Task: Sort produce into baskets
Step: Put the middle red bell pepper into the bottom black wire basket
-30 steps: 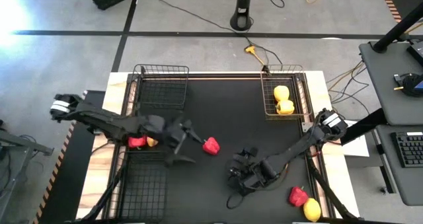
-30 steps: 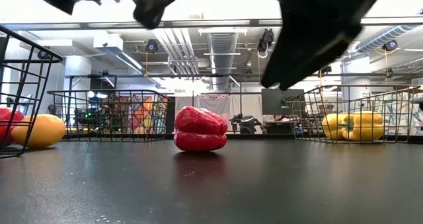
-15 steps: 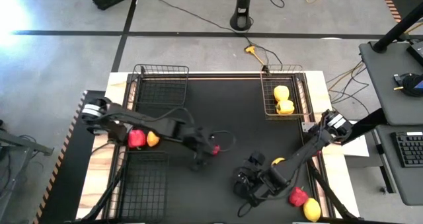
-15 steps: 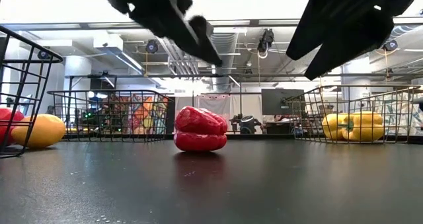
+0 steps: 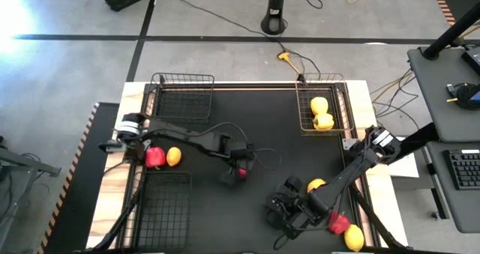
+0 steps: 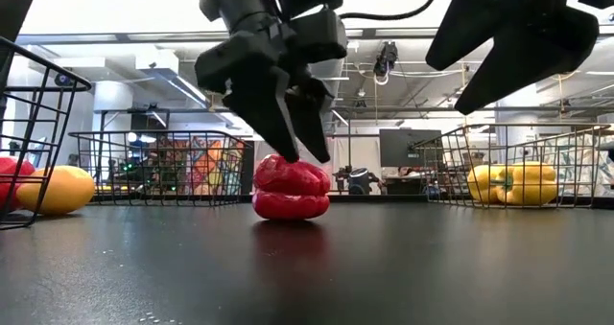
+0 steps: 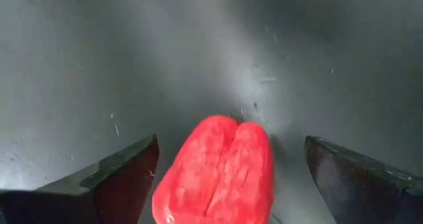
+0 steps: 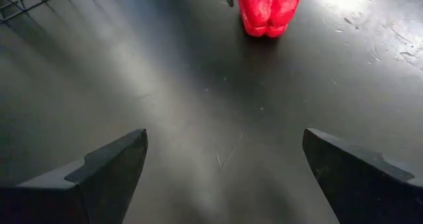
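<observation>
A lumpy red pepper [image 5: 242,171] rests on the black table top [image 5: 262,127] near its middle. My left gripper [image 5: 234,170] points steeply down over it, open, and in the left wrist view its two fingers [image 7: 125,174] stand wide on either side of the pepper [image 7: 218,171] without touching it. My right gripper [image 5: 283,213] hangs open over bare table nearer the front edge; its wrist view shows the same pepper [image 8: 269,9] farther off. In the low view the left fingertips [image 6: 305,152] reach down to the level of the pepper's top [image 6: 291,186].
Wire baskets stand at the far left [image 5: 182,97], far right [image 5: 302,108] and near left [image 5: 161,209]; the far right one holds two yellow peppers [image 5: 321,113]. A red pepper [image 5: 155,157] and lemon [image 5: 173,156] lie at the left. A yellow piece [image 5: 316,184], red pepper [image 5: 337,222] and lemon [image 5: 352,237] lie at the near right.
My left gripper has swung from the table's left side toward the red pepper, come down and tipped from nearly level to steeply downward, staying open. My right gripper has shifted a little toward the near edge and rolled. The pepper has stayed where it was.
</observation>
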You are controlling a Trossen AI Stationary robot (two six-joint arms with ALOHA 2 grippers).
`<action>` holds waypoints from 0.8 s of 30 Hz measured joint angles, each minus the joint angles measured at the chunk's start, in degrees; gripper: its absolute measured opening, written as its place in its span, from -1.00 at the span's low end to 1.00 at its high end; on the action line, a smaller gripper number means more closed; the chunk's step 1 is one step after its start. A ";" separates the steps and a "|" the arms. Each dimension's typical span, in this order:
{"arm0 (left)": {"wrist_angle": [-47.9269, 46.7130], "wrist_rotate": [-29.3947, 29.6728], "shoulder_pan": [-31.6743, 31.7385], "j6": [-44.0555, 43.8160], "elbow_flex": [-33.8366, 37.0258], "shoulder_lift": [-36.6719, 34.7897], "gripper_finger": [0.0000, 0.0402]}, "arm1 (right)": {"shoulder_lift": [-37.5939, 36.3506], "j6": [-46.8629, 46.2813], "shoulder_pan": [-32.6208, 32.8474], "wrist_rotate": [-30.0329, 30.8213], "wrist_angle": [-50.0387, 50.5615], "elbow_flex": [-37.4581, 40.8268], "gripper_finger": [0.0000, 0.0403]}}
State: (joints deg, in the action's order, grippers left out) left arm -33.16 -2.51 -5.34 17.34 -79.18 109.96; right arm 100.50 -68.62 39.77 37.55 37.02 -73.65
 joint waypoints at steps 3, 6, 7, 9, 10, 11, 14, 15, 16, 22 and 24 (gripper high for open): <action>-1.29 0.34 0.21 -0.23 0.03 0.32 0.80 | 0.01 0.00 -0.02 0.01 -0.13 0.00 0.96; -2.40 0.47 0.59 -1.24 0.08 0.32 0.80 | 0.01 0.00 -0.01 0.11 -0.29 0.00 0.96; -2.67 0.51 0.76 -1.57 0.15 0.32 0.80 | 0.01 0.00 -0.02 0.13 -0.32 0.00 0.96; -2.78 0.51 1.07 -1.81 0.71 0.32 0.80 | 0.01 0.00 -0.02 0.14 -0.51 0.00 0.96; -2.72 0.51 1.16 -1.91 1.01 0.32 0.80 | 0.01 -0.02 -0.02 0.14 -0.55 0.00 0.96; -2.65 0.51 1.24 -1.95 1.31 0.39 0.80 | 0.01 -0.23 -0.02 0.14 -0.57 0.00 0.96; -1.76 0.50 1.25 -2.78 2.33 1.02 0.80 | 0.04 -0.42 0.00 0.12 -0.62 0.02 0.96; -0.89 0.50 1.24 -3.53 2.79 1.29 0.80 | 0.06 -0.36 0.00 0.12 -0.62 0.02 0.96; 0.49 0.50 1.22 -4.22 3.34 1.52 0.80 | 0.06 -0.05 -0.02 0.12 -0.62 0.03 0.96; 5.89 1.69 1.22 -9.29 5.14 3.15 0.80 | 0.08 1.14 -0.02 0.12 -0.58 0.04 0.96; 5.87 2.32 1.22 -9.64 5.19 3.65 0.79 | 0.08 1.41 -0.02 0.12 -0.52 0.14 0.96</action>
State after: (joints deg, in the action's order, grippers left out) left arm -27.29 -0.19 -4.12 7.70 -74.00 113.61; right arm 100.57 -67.21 39.75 37.67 36.50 -73.51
